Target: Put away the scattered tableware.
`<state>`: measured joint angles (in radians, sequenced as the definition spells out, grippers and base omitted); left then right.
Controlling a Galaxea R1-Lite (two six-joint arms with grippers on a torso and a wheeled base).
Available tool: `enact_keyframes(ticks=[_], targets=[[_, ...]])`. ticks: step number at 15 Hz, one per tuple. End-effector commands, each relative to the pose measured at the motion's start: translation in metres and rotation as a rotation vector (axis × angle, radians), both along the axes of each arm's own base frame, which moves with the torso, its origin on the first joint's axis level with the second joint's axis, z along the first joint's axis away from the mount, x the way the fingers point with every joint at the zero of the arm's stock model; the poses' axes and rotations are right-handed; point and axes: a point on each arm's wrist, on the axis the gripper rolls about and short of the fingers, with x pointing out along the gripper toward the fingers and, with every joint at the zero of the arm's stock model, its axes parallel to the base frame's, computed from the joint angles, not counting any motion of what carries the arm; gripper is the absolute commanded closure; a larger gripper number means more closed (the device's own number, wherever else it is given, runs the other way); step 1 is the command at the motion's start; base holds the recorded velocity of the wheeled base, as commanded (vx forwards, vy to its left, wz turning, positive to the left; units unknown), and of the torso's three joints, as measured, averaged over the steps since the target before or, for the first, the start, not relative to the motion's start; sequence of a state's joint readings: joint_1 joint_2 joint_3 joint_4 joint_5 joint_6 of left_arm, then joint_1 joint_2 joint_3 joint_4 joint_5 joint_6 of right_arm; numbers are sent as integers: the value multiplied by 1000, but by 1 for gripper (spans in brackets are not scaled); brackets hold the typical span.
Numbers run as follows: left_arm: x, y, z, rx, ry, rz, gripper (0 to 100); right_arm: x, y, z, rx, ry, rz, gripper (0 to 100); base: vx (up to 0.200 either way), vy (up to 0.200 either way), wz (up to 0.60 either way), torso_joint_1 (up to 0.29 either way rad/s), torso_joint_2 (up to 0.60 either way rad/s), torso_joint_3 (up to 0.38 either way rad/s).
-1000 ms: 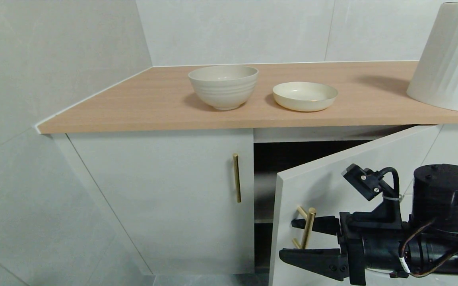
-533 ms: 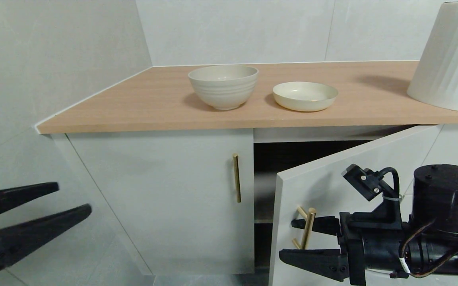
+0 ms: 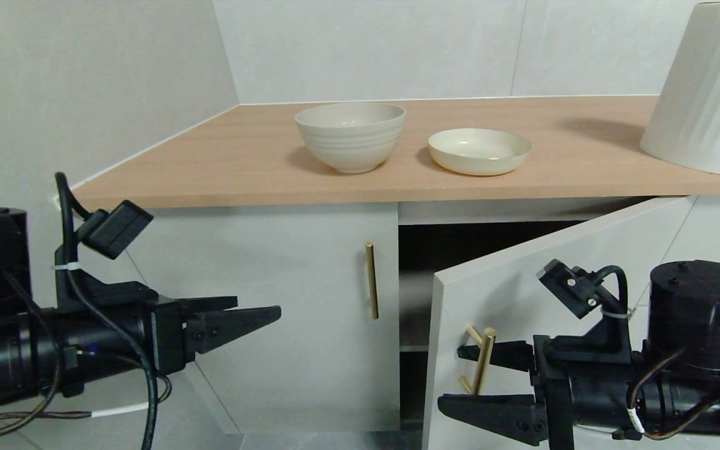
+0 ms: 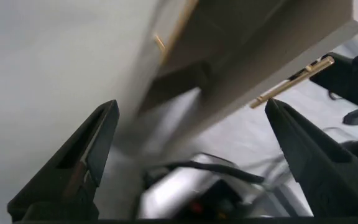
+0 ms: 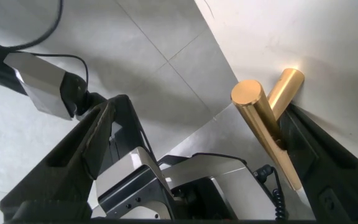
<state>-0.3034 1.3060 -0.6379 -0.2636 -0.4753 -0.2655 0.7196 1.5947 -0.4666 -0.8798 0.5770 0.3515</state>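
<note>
Right pincer [image 3: 454, 378] sits released, its jaws on either side of the brass handle [image 3: 484, 359] of the right cabinet door [image 3: 522, 294] without clamping it. That door hangs partly open, showing a dark opening [image 3: 460, 240] with a shelf inside. Left pincer [image 3: 257, 310] is also released and holds nothing; it hovers low in front of the closed left door [image 3: 272, 350], short of that door's handle [image 3: 370, 279].

Judging by this, only the access step is underway. None of the tableware is stored yet. The ribbed bowl [image 3: 350, 136] stands upright on the table [image 3: 210, 169] near its front edge. The shallow dish [image 3: 479, 150] lies just beside it toward the right end, not touching. Both remain to be lifted and carried into the cabinet.

A tall white ribbed shade [image 3: 707, 94] occupies the table's right end, well apart from the dish. The half-swung door is likely the main obstacle, since it narrows the path into the opening and may need opening wider.
</note>
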Motion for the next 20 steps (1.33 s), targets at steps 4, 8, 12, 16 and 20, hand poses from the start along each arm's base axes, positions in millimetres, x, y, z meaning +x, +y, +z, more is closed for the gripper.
enact_keyframes(ticks=[4, 8, 12, 16, 20], targets=[[8, -24, -21, -7, 143, -70, 0, 1, 1, -2, -8, 11, 2, 0, 0, 0, 0, 0, 0, 0], [15, -28, -25, -5, 135, -75, 100, 1, 1, -4, -11, 14, 2, 0, 0, 0, 0, 0, 0, 0], [38, -58, -31, -41, 50, -151, 100, 0, 0, -2, -8, 11, 2, 0, 0, 0, 0, 0, 0, 0], [58, -101, -37, -77, -26, -248, 100, -1, 0, -4, -11, 13, 3, 0, 0, 0, 0, 0, 0, 0], [61, -131, -77, -73, 12, -312, 100, -3, -2, 0, -2, 0, 2, 0, 0, 0, 0, 0, 0, 0]])
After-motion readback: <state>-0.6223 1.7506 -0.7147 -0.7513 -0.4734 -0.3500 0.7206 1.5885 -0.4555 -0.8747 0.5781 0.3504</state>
